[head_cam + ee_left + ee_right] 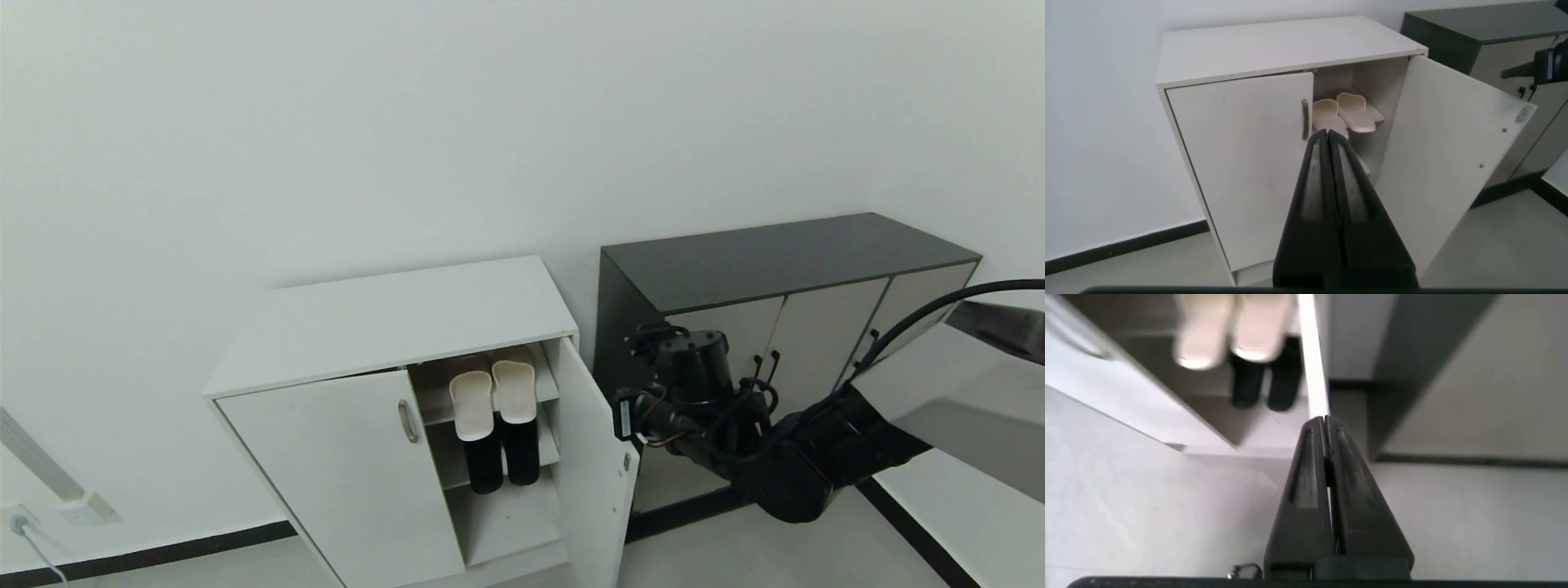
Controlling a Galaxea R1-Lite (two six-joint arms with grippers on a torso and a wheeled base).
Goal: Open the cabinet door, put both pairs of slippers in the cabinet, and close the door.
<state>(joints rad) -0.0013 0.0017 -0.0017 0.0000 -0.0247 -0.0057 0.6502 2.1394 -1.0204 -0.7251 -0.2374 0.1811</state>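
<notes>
1. White cabinet (392, 318), lower centre of the head view, with its right door (592, 465) open.
2. Cream slippers (494, 396) on the upper shelf, black slippers (502, 461) just below.
3. Left gripper (1328, 133) clenched, facing the opening.
4. Right gripper (1327, 419) clenched, tips at the door's edge.

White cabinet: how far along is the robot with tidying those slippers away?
Nearly finished. The cabinet door stands open, and both pairs sit inside: cream slippers above, black slippers below. In hand: the right tool, closed, is at the door's free edge. Remaining: swinging that door shut.
</notes>
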